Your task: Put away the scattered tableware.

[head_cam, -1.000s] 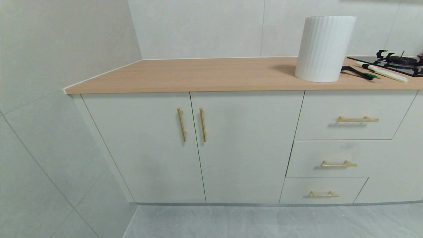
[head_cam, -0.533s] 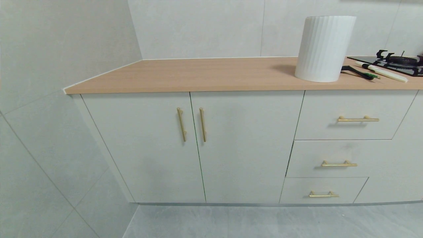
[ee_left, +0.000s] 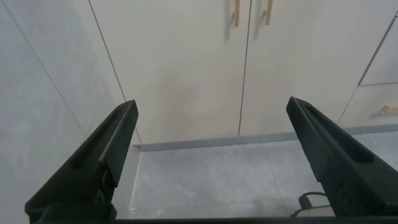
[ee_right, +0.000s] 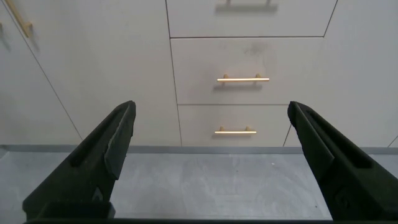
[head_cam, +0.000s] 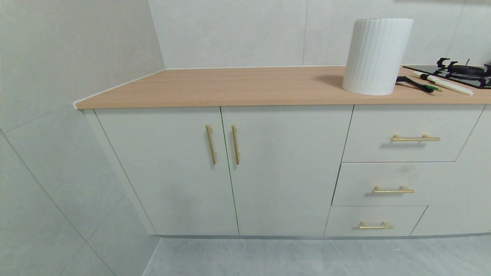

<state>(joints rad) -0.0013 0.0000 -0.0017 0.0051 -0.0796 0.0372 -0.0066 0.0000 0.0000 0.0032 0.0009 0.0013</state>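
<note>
Currently both grippers hang low before the cabinet, fingers spread wide and holding nothing: the left gripper (ee_left: pixel 211 107) faces the double doors (ee_left: pixel 180 62), the right gripper (ee_right: pixel 211 109) faces the lower drawers (ee_right: pixel 249 62). On the wooden countertop (head_cam: pixel 230 86), a black utensil (head_cam: pixel 418 83) with a green tip and a long white utensil (head_cam: pixel 445 84) lie between the white ribbed holder (head_cam: pixel 376 55) and the gas stove (head_cam: pixel 464 71).

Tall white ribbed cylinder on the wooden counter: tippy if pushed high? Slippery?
The tall white ribbed cylinder stands taller than its base is wide, so a high push would probably tip it. Its vertical ribs may aid grip. It looks ceramic-like, so possibly fragile.
</note>
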